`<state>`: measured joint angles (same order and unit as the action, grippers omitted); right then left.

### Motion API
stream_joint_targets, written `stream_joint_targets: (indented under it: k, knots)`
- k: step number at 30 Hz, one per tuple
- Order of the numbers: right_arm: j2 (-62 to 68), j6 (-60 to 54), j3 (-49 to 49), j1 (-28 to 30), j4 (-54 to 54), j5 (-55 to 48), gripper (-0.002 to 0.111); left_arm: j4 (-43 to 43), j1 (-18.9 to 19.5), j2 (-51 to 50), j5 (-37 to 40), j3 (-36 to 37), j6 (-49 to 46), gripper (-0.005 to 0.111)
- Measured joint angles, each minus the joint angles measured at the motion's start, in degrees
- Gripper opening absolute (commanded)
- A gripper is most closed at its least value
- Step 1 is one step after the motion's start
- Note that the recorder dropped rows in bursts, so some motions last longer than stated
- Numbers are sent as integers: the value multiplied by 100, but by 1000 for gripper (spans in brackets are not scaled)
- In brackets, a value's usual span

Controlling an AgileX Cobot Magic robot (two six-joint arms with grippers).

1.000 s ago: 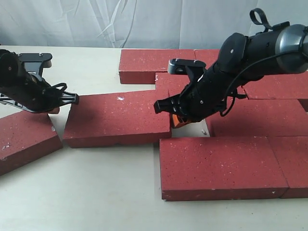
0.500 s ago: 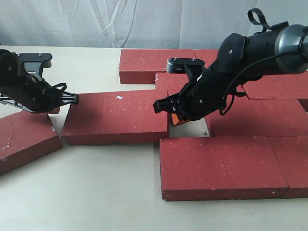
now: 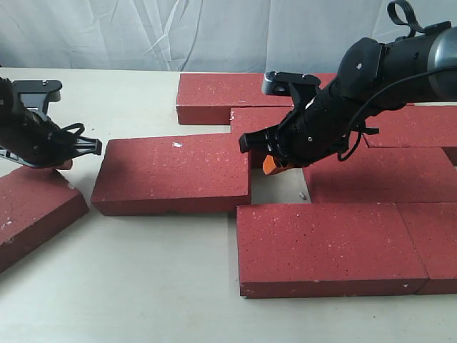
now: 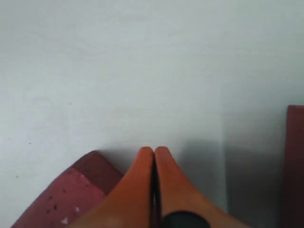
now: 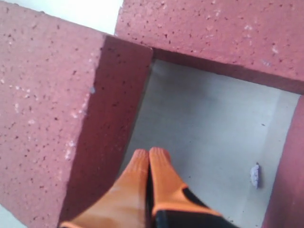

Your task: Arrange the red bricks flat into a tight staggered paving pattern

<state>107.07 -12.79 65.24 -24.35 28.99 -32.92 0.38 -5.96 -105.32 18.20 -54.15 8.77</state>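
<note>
Several red bricks lie flat on the table. One long brick (image 3: 175, 175) lies left of the paved group, its end face (image 5: 114, 123) bordering a small bare gap (image 3: 278, 189). My right gripper (image 3: 270, 166) hangs shut and empty above that gap, and its orange fingertips (image 5: 142, 159) are close beside the brick's end. A tilted brick (image 3: 32, 214) lies at the far left. My left gripper (image 3: 66, 165) is shut and empty just above that brick's far corner (image 4: 71, 190), apart from the long brick's edge (image 4: 295, 161).
The paved group holds a back brick (image 3: 228, 96), a wide front brick (image 3: 328, 246) and others to the right (image 3: 385, 175). A white crumb (image 5: 255, 175) lies on the gap's floor. The pale table (image 3: 128, 286) runs left and front; a white curtain hangs behind.
My right gripper has shifted right and slightly up, away from the long brick's end. The left gripper has drawn back to the left. The long brick slid slightly left early on.
</note>
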Motion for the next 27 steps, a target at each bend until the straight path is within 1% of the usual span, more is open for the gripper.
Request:
stream_joint_targets:
  k: [4, 6, 8, 12, 20, 27]
  knots:
    - [0, 0, 0, 0, 0, -11, -1, 52, 131, 84, 118, 0, 0, 0]
    - [0, 0, 0, 0, 0, -24, -1, -38, 131, 226, 105, 0, 0, 0]
    - [0, 0, 0, 0, 0, -24, -1, -218, 75, 314, 24, 0, -11, 0]
    - [0, 0, 0, 0, 0, -12, -1, -261, -93, 346, -78, -11, -33, 0]
    - [0, 12, 0, 0, 30, 22, -1, -392, -322, -20, -99, -11, -43, 0]
    - [212, -138, 0, -21, 501, -67, -1, -450, -361, -75, -99, -11, -43, 0]
